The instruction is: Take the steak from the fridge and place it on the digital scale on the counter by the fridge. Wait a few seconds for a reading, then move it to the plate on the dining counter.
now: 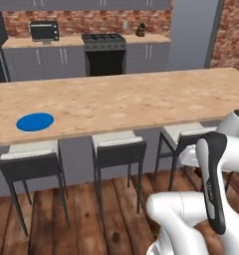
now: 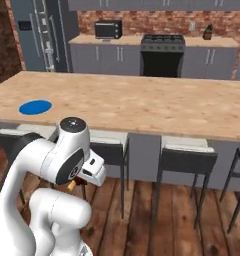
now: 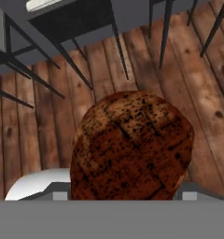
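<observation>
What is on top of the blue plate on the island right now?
Nothing: the plate lies bare on the island. The steak sits at the end effector, low over the wood floor near the stools. Its fingers show on either side of the meat.

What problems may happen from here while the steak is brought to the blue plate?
1. In the hand view the steak hangs over the wooden floor, below the dining counter; if the pincer's hold slips, it likely lands there.
2. The stools stand close under the slab edge, so the rising arm might strike one.
3. The plate lies far to the left near the edge, a long reach, so the steak may land off it.
</observation>
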Controlling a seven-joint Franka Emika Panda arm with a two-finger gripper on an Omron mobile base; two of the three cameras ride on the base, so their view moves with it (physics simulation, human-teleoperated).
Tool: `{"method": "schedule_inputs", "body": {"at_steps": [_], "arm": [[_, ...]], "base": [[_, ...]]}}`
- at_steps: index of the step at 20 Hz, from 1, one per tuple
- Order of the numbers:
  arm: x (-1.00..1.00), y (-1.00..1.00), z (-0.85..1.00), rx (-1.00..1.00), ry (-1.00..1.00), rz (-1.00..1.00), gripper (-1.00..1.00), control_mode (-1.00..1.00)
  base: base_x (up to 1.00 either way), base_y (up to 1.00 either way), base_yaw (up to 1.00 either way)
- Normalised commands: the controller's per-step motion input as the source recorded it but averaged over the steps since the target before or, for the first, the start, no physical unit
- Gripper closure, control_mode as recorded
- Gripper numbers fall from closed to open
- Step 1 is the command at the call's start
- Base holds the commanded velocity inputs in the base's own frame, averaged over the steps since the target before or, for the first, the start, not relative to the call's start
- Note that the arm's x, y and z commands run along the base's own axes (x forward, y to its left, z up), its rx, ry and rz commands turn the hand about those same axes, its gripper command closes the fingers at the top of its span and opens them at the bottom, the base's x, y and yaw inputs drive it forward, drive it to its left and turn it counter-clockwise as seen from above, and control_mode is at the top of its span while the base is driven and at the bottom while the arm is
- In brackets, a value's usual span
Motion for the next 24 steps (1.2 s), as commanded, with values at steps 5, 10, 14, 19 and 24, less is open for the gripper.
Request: {"method": "schedule_inputs", "body": {"at_steps": [5,10,14,19,24], "arm": [[0.0,0.0,0.0,0.0,0.0,0.0,1.0,1.0],[0.0,0.0,0.0,0.0,0.0,0.0,1.0,1.0],[0.0,0.0,0.0,0.0,0.0,0.0,1.0,1.0],[0.0,0.0,0.0,0.0,0.0,0.0,1.0,1.0],[0.0,0.0,0.0,0.0,0.0,0.0,1.0,1.0]], "base": [[0.76,0.93,0.0],[0.64,0.93,0.01],[0.71,0.83,0.03],[0.8,0.69,0.05],[0.75,0.57,0.05]]}}
